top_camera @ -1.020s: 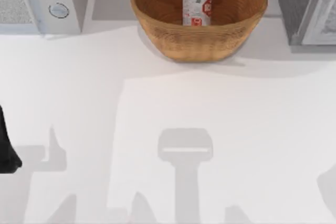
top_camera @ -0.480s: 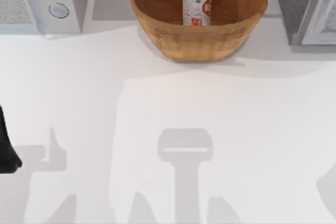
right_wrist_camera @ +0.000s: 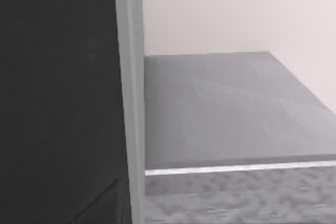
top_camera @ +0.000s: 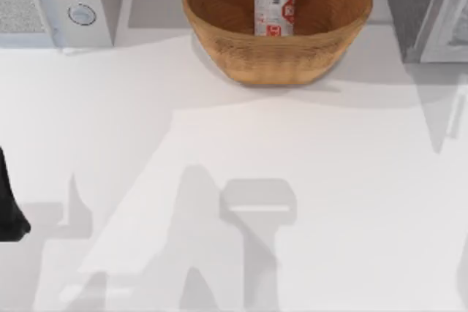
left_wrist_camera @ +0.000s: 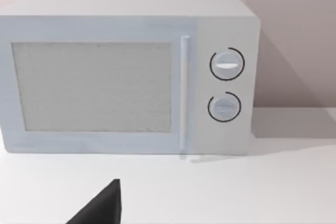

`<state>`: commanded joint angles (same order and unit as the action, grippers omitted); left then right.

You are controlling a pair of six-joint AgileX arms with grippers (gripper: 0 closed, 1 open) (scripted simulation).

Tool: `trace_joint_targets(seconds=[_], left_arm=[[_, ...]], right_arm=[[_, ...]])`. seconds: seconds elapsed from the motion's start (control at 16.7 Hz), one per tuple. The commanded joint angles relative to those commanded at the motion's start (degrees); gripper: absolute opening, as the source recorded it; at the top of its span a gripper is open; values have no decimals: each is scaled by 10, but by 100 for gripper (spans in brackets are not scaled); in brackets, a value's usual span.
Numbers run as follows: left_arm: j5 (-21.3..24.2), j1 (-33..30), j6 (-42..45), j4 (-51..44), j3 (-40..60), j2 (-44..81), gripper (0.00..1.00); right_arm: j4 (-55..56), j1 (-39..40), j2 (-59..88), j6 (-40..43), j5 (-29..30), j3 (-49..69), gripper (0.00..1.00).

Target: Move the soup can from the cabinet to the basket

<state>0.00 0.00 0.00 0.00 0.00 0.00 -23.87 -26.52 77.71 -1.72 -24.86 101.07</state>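
The soup can (top_camera: 274,4), silver-topped with a white-and-red label, stands upright inside the tan woven basket (top_camera: 278,60) at the back middle of the table. At the back right corner is the cabinet (top_camera: 413,5), dark grey with a pale white-framed door. The right wrist view looks close at the cabinet's grey textured surface (right_wrist_camera: 226,108) and a white frame strip (right_wrist_camera: 131,103). My left arm (top_camera: 9,210) is parked at the table's left edge, far from the basket. One dark fingertip (left_wrist_camera: 102,208) of the left gripper shows in the left wrist view.
A white microwave-like box (top_camera: 95,5) with two round knobs stands at the back left, and the left wrist camera faces its front (left_wrist_camera: 126,77). Arm shadows lie across the white table (top_camera: 329,180) in front of the basket.
The shadows on the table have shifted: a new one falls in front of the cabinet and a wide one spreads at the front left. Can, basket and left arm have not moved.
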Motion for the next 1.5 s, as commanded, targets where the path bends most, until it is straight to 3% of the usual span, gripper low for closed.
trace_joint_targets(seconds=[0.36,0.66,0.84,1.08,1.5], left_arm=[[0,0,0,0,0,0,100],[0,0,0,0,0,0,100],[0,0,0,0,0,0,100],[0,0,0,0,0,0,100],[0,0,0,0,0,0,100]], right_arm=[[-10,308,-14,3,303,-8,100],[-12,483,-32,5,472,-21,100],[-12,518,-37,6,508,-24,100],[-16,505,-49,13,518,-21,100],[7,463,27,12,478,32,100]])
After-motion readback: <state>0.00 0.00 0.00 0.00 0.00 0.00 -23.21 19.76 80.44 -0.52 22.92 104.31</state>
